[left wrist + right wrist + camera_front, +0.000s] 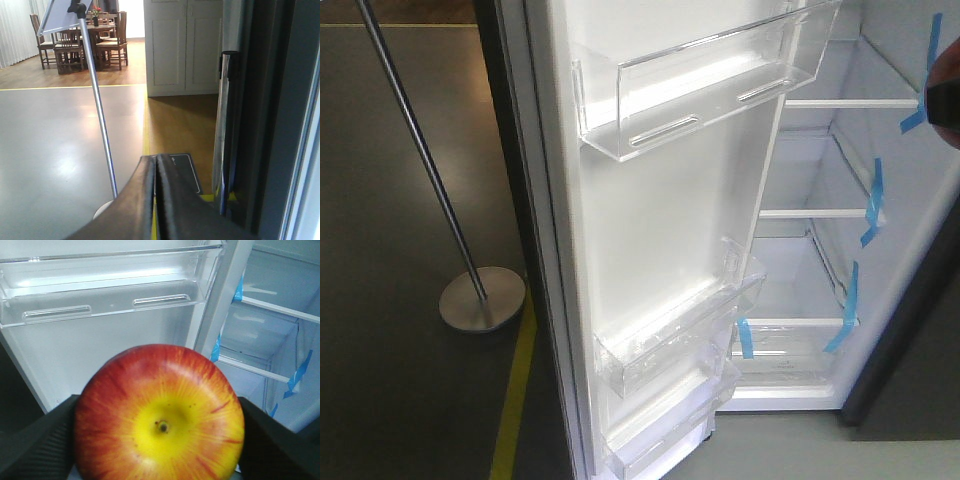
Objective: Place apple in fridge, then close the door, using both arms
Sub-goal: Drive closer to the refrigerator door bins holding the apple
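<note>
Clamped in our right gripper (159, 437), the apple (160, 412) faced the door's (660, 220) top bin (110, 290), not the fridge (820, 160). Its open shelves (272, 307) lay ahead and to the right, past the door's inner edge, so that arm was nearer. Our left gripper (156, 200), pinched together on nothing, sat outside the door, by its outer face.

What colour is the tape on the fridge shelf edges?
Blue. The tape strips on the fridge shelves show best in the exterior front-facing view.
</note>
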`<state>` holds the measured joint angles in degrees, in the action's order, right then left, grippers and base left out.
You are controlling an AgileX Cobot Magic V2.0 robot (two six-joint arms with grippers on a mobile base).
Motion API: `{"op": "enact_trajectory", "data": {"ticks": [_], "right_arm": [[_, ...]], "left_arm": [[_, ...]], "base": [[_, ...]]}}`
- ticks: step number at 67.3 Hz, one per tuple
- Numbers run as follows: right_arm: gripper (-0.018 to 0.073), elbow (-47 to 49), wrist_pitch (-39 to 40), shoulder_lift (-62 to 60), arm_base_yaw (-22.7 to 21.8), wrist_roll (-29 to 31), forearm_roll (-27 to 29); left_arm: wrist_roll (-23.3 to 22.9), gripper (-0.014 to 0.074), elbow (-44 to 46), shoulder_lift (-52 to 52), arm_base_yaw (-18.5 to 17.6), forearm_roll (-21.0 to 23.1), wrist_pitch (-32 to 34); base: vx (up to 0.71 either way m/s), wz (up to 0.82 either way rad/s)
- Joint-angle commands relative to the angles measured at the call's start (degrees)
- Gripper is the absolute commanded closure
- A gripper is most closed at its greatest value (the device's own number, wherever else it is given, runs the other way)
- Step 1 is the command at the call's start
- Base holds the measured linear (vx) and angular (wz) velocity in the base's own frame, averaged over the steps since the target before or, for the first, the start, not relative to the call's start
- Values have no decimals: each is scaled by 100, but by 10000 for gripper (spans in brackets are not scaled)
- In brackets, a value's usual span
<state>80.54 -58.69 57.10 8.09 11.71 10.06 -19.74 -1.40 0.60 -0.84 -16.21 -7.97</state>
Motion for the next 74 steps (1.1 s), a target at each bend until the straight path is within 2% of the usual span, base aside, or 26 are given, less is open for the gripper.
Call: {"op": "enact_trajectory", "data": {"ticks": [1,74], "right_arm": [[410,128,445,-58,-16,40,30],[410,128,445,-58,-16,40,30]], "left_arm": [[-12,603,108,89,-29,18,392],[-12,603,108,89,-29,18,392]], "base": [[4,-3],[3,-2]]}}
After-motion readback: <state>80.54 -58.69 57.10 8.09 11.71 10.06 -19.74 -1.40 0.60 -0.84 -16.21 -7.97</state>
